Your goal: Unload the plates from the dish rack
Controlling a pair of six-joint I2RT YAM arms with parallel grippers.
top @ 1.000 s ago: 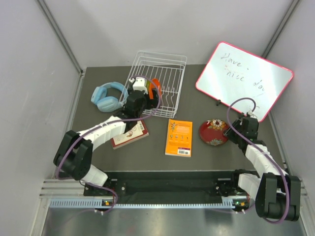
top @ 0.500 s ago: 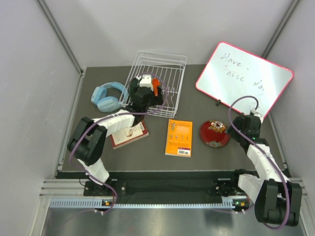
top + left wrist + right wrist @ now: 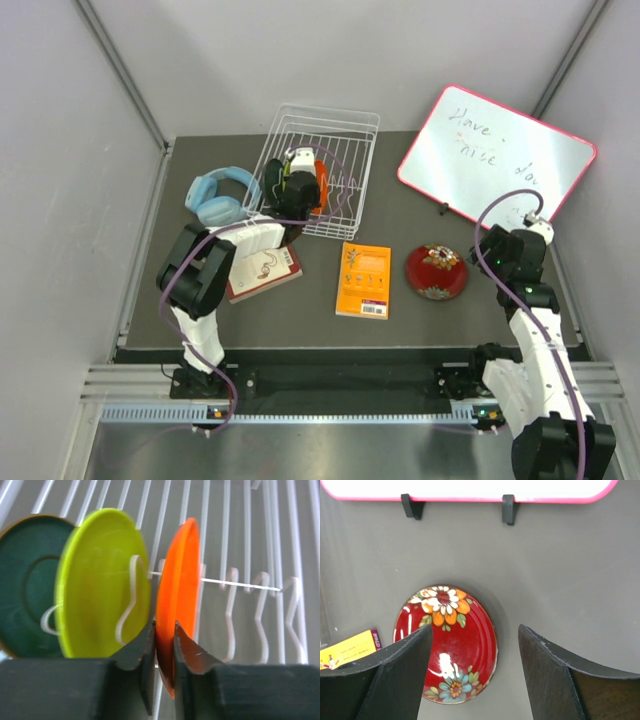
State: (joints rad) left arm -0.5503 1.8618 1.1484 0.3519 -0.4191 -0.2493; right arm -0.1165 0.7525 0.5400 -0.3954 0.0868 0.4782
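The white wire dish rack (image 3: 345,122) stands at the back of the table. Three plates stand upright in its slots: dark teal (image 3: 27,580), lime green (image 3: 100,580) and orange (image 3: 177,580). My left gripper (image 3: 164,627) reaches into the rack (image 3: 247,540) and is shut on the lower rim of the orange plate, one finger on each face. The dark red floral plate (image 3: 436,270) lies flat on the table at the right. My right gripper (image 3: 475,632) hovers open to the right of the floral plate (image 3: 455,640), touching nothing.
A pink-framed whiteboard (image 3: 495,160) leans at the back right, just beyond the right arm. Blue headphones (image 3: 220,195) lie left of the rack. An orange book (image 3: 364,280) and a white-and-maroon book (image 3: 265,270) lie in front of the rack.
My left gripper has pushed further into the rack and closed on the orange plate. The right gripper has opened wider and drawn back to the right, away from the floral plate.
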